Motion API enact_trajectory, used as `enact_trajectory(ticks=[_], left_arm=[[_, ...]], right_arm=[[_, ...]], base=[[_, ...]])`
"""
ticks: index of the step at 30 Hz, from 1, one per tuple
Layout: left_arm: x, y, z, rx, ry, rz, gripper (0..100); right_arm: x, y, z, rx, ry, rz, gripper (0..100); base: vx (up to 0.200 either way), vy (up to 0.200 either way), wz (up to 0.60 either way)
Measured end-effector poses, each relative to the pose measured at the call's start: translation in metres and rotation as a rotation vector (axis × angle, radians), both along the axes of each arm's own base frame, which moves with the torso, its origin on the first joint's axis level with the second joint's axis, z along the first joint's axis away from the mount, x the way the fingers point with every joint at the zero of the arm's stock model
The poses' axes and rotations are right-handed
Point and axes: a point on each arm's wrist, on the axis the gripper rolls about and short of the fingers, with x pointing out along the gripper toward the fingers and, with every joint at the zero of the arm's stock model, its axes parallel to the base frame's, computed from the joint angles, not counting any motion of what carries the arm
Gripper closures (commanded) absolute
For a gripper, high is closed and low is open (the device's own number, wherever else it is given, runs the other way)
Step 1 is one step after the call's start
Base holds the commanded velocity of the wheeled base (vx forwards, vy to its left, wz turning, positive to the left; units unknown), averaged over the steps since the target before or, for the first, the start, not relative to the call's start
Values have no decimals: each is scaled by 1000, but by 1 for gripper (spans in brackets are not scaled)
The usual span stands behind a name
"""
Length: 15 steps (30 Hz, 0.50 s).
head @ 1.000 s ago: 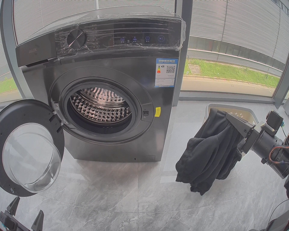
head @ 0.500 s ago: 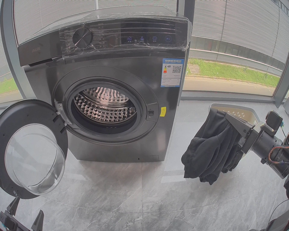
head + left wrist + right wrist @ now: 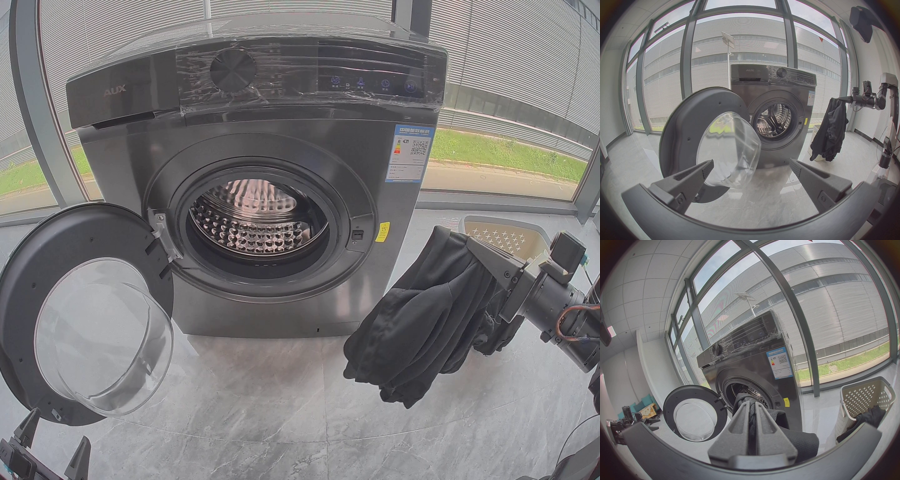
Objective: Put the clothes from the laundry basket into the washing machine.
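Note:
A dark grey washing machine (image 3: 262,144) stands ahead with its round door (image 3: 81,312) swung open to the left and the steel drum (image 3: 256,215) bare. My right gripper (image 3: 478,247) is shut on a black garment (image 3: 425,319) that hangs in the air to the right of the machine, above the floor. In the right wrist view the cloth (image 3: 751,415) is pinched between the closed fingers (image 3: 765,430). The beige laundry basket (image 3: 506,234) stands behind the garment, with more dark clothing (image 3: 872,416) in it. My left gripper (image 3: 751,175) hangs open and low, facing the door (image 3: 703,134).
Grey marble floor (image 3: 281,400) spreads free in front of the machine. Tall windows and their frames (image 3: 412,12) close the space behind. The open door juts out over the floor at the left.
I have moved left, so the machine and basket shifted right in view. The hanging garment swung and now reaches lower and further left, nearer the machine's front. Left gripper unchanged.

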Motion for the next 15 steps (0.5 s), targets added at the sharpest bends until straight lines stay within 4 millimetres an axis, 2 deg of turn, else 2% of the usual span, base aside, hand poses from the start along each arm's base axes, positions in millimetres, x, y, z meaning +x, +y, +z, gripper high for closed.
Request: enact_trajectory(ticks=[15], left_arm=[[0, 0, 0, 0, 0, 0, 0]], right_arm=[[-2, 3, -2, -2, 9, 13, 100]], base=[[0, 0, 0]])
